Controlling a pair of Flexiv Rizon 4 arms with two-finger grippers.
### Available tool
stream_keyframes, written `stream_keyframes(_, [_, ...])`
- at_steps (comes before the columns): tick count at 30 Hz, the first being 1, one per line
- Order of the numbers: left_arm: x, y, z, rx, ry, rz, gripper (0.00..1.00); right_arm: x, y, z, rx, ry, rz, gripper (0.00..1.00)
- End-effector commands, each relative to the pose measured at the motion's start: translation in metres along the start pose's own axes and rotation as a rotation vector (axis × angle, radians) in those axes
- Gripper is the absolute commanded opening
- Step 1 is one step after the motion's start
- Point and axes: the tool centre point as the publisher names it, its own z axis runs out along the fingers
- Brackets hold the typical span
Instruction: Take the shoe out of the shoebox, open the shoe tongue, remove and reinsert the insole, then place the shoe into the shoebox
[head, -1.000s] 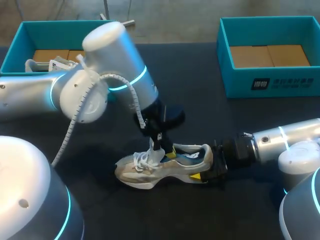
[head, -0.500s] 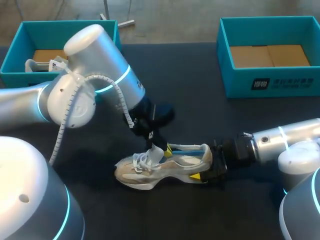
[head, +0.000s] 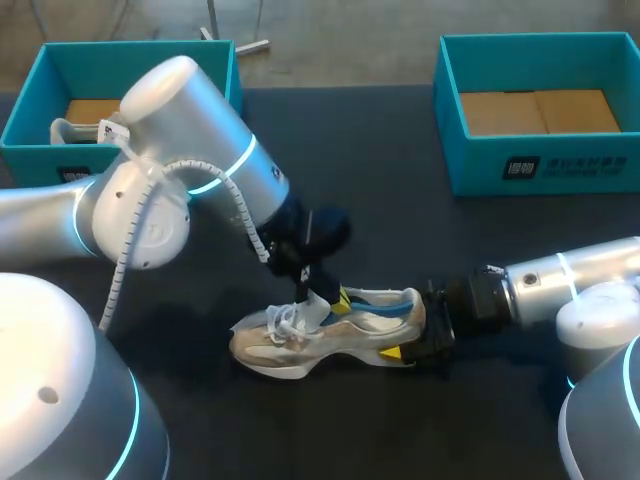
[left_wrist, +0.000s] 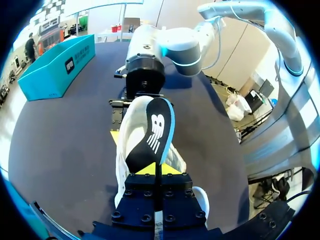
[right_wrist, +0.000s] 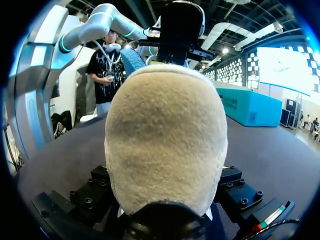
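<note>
Head view shows the shoe (head: 300, 345) resting on its sole on the dark table (head: 400, 200), its heel clamped between the fingers of the right gripper (head: 408, 330). The left gripper (head: 318, 300) pinches the insole (left_wrist: 152, 135) above the shoe's opening. The insole looks thin, light and floppy, so it is best held near one end and fed in gently.

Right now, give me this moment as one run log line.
left claw: shut on insole, partly out of shoe | right claw: shut on shoe heel | shoe: on table
</note>
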Motion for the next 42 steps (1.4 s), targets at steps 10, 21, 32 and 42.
stream_keyframes(10, [0.007,-0.007,0.001,-0.023,-0.025,0.026,0.26,0.0,0.001,0.002,0.006,0.001,0.001,0.0])
stream_keyframes(21, [0.019,-0.022,-0.003,-0.026,-0.075,0.071,0.32,0.0,0.001,0.002,0.006,0.001,0.001,0.0])
stream_keyframes(32, [0.028,-0.038,0.006,-0.055,-0.2,0.09,0.33,0.0,0.001,0.002,0.006,0.001,0.001,0.0])
stream_keyframes(42, [0.029,-0.039,0.014,-0.077,-0.302,0.064,0.35,0.0,0.001,0.002,0.006,0.001,0.001,0.0])
